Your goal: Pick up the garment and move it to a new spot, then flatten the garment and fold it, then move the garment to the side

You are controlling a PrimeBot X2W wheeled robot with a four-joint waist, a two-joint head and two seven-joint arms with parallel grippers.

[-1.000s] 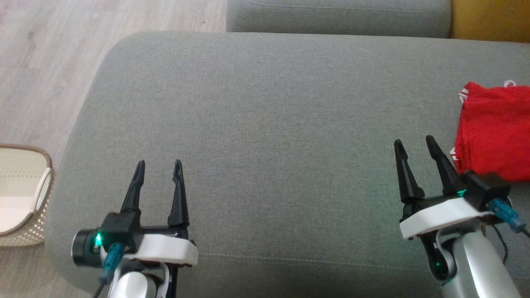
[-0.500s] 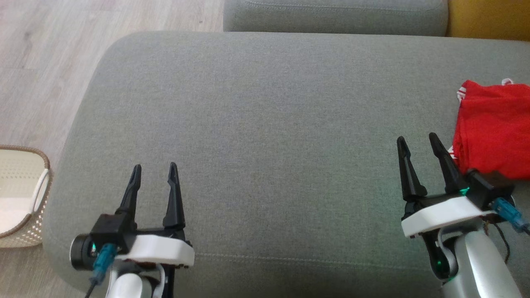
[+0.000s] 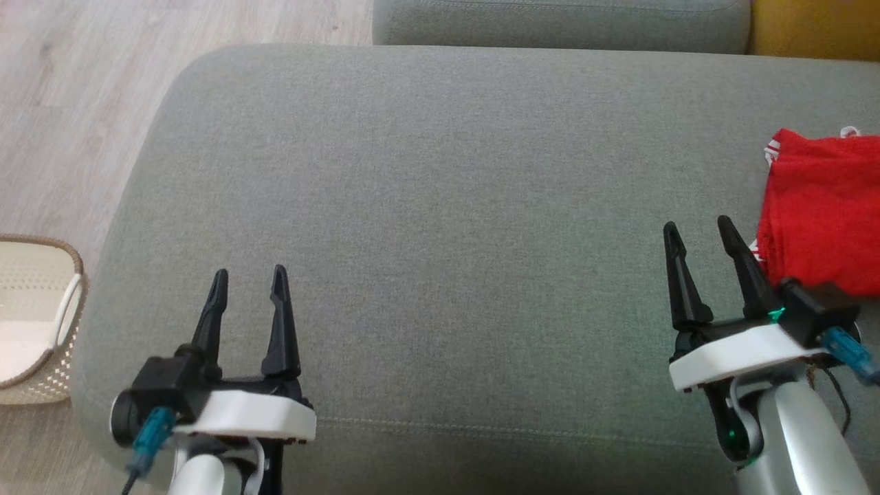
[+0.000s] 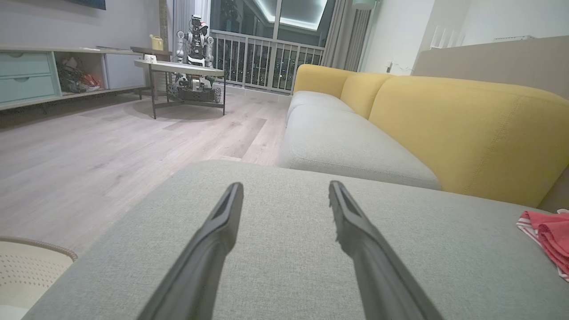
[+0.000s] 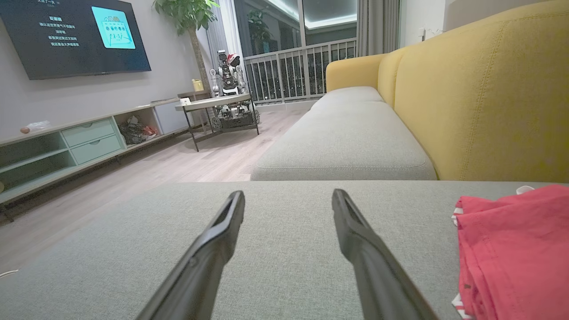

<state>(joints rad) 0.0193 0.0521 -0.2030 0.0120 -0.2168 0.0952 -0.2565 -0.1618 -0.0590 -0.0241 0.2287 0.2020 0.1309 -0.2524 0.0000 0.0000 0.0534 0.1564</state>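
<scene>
**1. Change from the earlier frames**

1.1 The whole head view has shifted slightly: the far edge of the cushion (image 3: 440,206) now sits higher in the picture. Treat this as camera motion, not as motion of the things.

1.2 The left gripper (image 3: 249,271) now sits a little further left in the head view than a second ago. With the camera moving too, you cannot say for certain how much of this is the arm's own travel.

1.3 The right gripper (image 3: 696,223) keeps its place beside the garment (image 3: 821,206).

1.4 Both sets of jaws stand as wide as before.

**2. Grippers**

2.1 Left gripper: jaws wide, nothing between the fingers, above bare cushion.

2.2 Right gripper: jaws wide, nothing between the fingers.

**3. Garment**

3.1 The red garment lies folded on the cushion at the right edge of the head view, partly cut off by the frame.

3.2 It is just to the right of the right gripper. In the right wrist view it lies beside the right finger, not between the fingers.

**4. Containers**

4.1 One pale perforated basket (image 3: 48,381) with a brown rim stands on the floor (image 3: 69,103), at the cushion's left end.

4.2 You see only part of its interior, pale walls and a pale bottom. Its contents cannot be determined.
</scene>
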